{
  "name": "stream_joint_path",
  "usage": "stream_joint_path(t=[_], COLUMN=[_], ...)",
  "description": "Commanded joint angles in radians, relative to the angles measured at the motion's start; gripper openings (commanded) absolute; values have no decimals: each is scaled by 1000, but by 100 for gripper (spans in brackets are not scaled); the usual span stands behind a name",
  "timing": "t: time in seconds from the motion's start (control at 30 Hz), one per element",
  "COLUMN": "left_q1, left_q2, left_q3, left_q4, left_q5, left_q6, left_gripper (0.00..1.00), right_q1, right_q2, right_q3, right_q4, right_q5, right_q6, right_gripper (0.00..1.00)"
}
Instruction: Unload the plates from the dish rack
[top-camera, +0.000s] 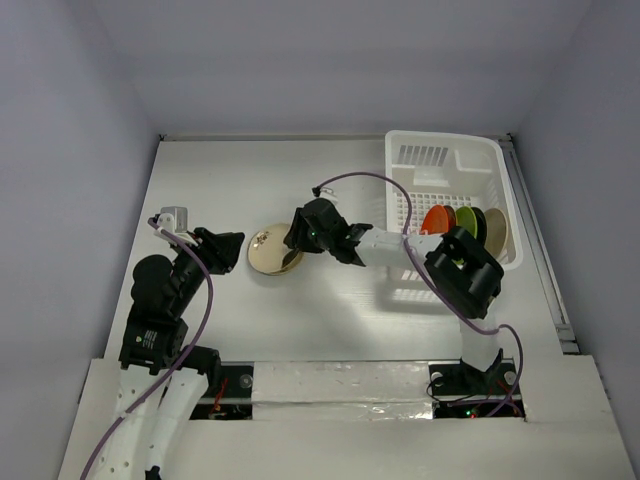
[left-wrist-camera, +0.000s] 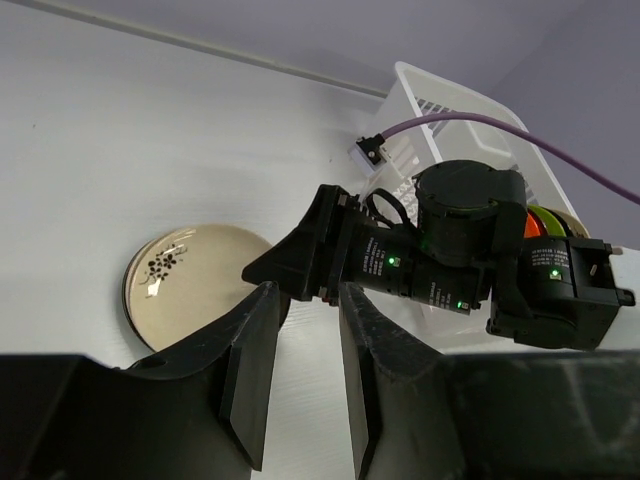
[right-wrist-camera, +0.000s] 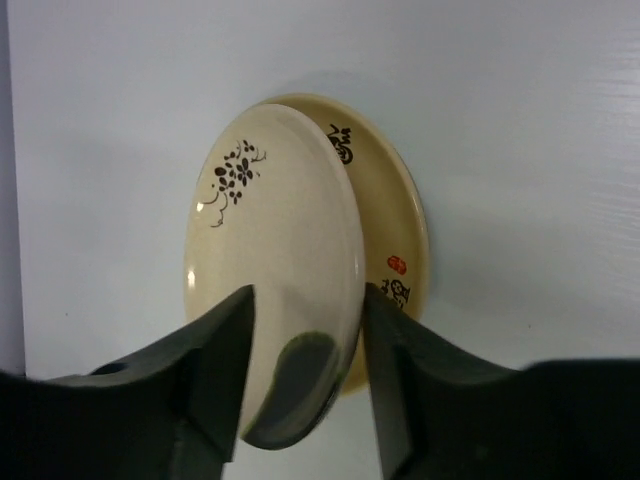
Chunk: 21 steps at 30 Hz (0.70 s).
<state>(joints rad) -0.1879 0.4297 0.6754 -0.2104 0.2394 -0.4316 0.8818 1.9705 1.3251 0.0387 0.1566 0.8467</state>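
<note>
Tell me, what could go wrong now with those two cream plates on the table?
The top cream plate sits off-centre on the lower plate, its rim between the right hand's open fingers; pulling away might drag it or let it slide off. The left hand sits near, facing the right hand, so the two could bump.

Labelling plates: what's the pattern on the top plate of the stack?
Top plate: cream, small black floral sprig; best in right wrist view.

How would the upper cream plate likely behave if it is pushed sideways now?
The upper cream plate looks glossy and lies off-centre on the lower plate, so it would probably slide easily. It seems stiff, likely ceramic, so it may chip if it drops off.
</note>
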Motion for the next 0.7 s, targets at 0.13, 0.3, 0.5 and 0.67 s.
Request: stream_joint_path(t=[0.13, 0.3, 0.5, 0.67], left_q1=[5, 5, 5, -4], left_q2=[4, 3, 1, 0], left_q3=[4, 6, 6, 6], left_q4=[29, 29, 29, 28], left_q5=[11, 11, 9, 9], left_q6=[1, 2, 2, 2], left_gripper=[28, 28, 28, 28], right_q1=[0, 0, -21, -176], right_q2=[-39, -145, -344, -588], right_q3=[-17, -20, -62, -161], right_q4=[7, -126, -307, -445], right_q5=[30, 153, 358, 431], right_q6=[-52, -123, -207, -244], right_gripper=[77, 82, 28, 0])
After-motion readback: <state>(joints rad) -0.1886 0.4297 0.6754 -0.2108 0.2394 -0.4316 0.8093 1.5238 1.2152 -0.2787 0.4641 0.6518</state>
